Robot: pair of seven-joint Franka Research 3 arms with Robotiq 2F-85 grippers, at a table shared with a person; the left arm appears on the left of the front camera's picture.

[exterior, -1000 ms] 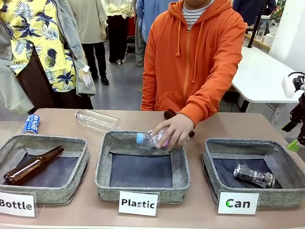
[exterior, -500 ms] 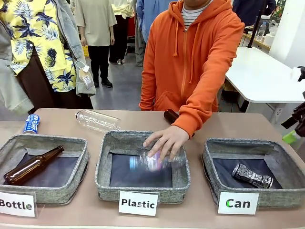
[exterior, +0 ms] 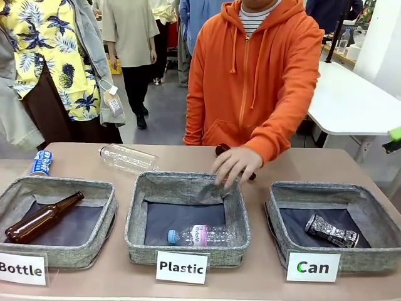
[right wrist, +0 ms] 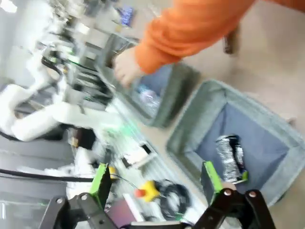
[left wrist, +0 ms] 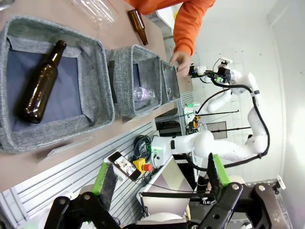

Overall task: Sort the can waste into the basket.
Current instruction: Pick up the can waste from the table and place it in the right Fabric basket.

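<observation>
- Now the right gripper [right wrist: 156,179] gapes wide and empty; the dark crushed can [right wrist: 230,153] lies just beyond one of its fingertips, inside the basket [right wrist: 188,126].
- Left gripper [left wrist: 161,174] is wide and empty too; the blue-and-white can [exterior: 42,162] sits on the table far ahead of it.

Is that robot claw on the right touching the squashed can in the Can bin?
Apart. In the front view the right gripper sits at the picture's edge, far above the crushed can lying in the basket.
</observation>
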